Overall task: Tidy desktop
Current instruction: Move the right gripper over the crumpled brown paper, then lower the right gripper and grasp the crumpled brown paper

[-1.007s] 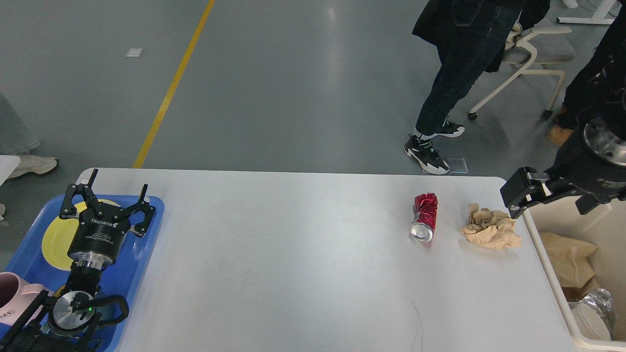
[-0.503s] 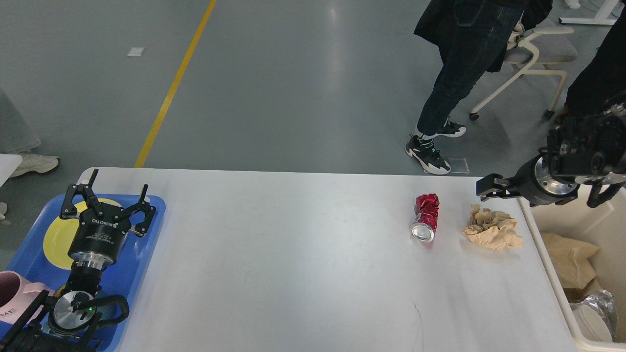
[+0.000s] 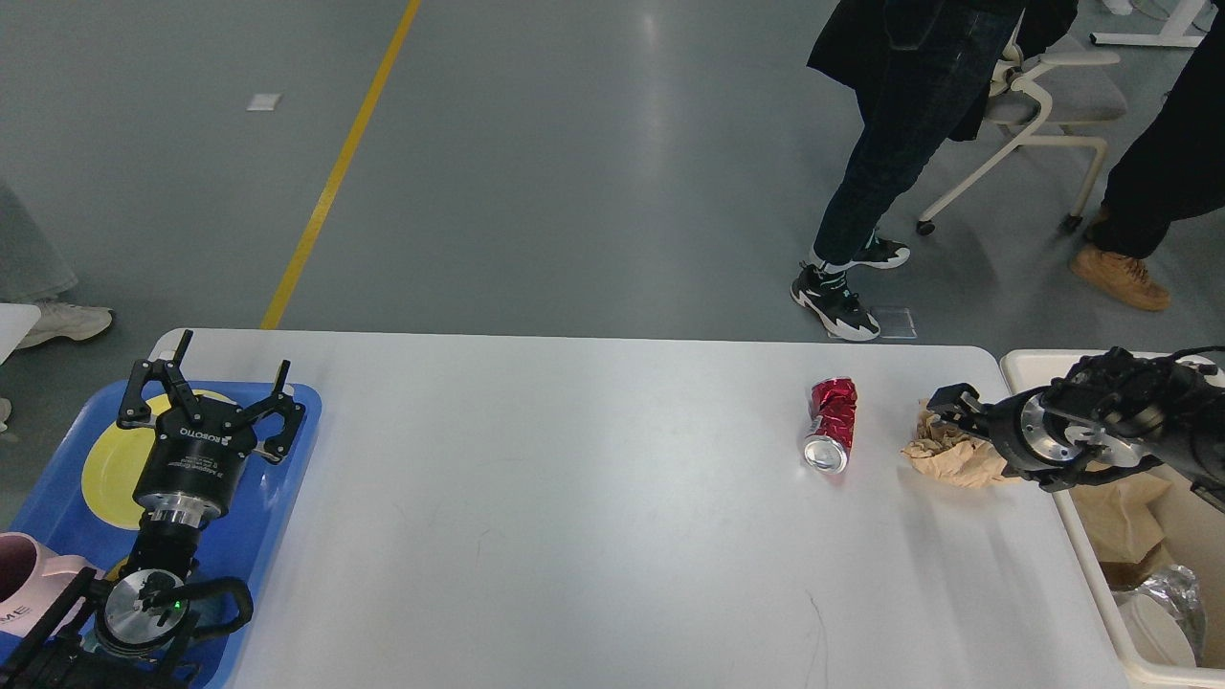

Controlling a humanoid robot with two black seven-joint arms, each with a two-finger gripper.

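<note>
Since half a second earlier, the right gripper [image 3: 947, 402] had dropped from above the desktop's far right corner to the crumpled paper [image 3: 957, 457] at the right of the frame. Its dark tip sat over the paper's upper edge; whether its fingers were apart or closed, or touching the paper, could not be told. The right arm reached in from the right edge, lying nearly level and pointing left, passing over the bin [image 3: 1091, 565]. The can [image 3: 831, 425] lay on its side just left of the paper, where it had been before.

The left gripper [image 3: 212, 392] had not moved. It stood at the left of the frame above the blue tray [image 3: 287, 478], pointing up the frame, fingers spread wide and empty.

The desktop [image 3: 574, 517] filled the lower middle of the frame.
</note>
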